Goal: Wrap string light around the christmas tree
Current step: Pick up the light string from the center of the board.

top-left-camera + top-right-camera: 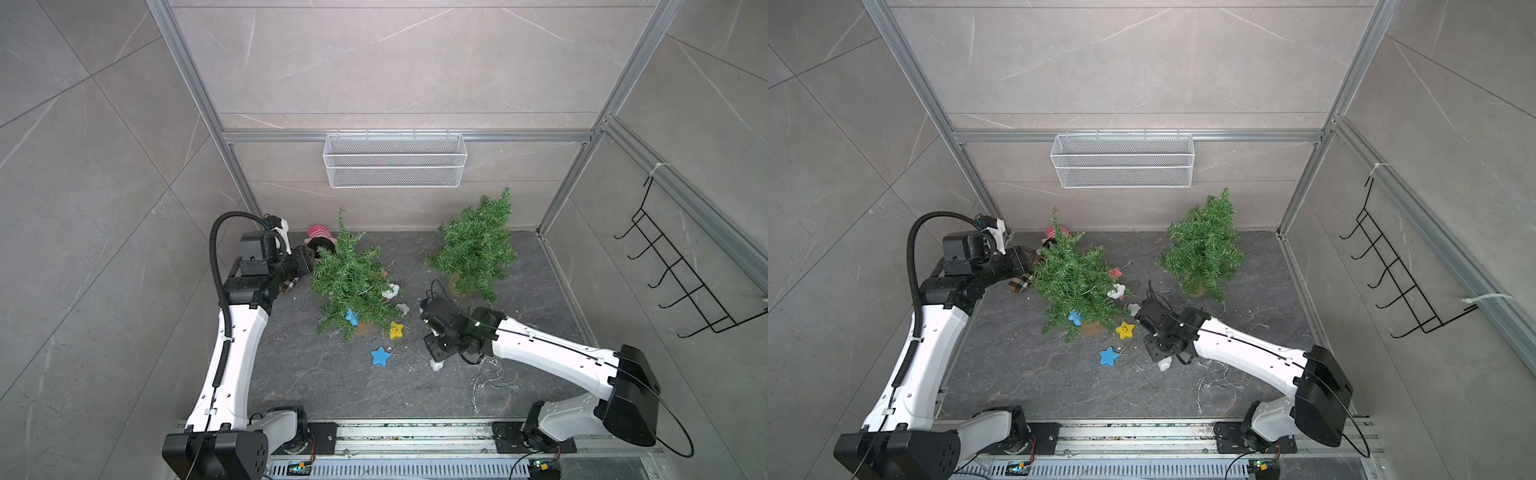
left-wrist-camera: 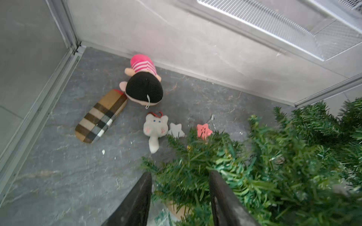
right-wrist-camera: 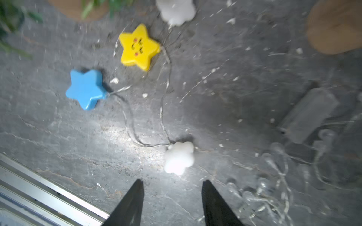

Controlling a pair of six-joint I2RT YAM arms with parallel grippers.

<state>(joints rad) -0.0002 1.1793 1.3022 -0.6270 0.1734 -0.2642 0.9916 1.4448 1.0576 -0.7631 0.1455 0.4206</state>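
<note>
Slate tabletop (image 1: 332, 386), string light (image 3: 140, 47) loose by the tree (image 1: 351, 278).
Right gripper (image 3: 172, 181) and left gripper (image 2: 180, 173) both gape, gripping nothing; best to pinch the wire beside the cloud (image 3: 179, 157).

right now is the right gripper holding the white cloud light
No, the right gripper is open, and the white cloud light lies on the floor.

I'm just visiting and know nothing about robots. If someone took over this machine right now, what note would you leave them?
Left gripper: jaws apart at the left christmas tree, branches between them, no clear grip.
Right gripper: jaws open, empty, above a white cloud light.
String light: mostly on the tabletop, with blue star, yellow star and loose wire heap.
Done: at most a blue piece among the low branches.
Left: nearly all the wrapping.
</note>
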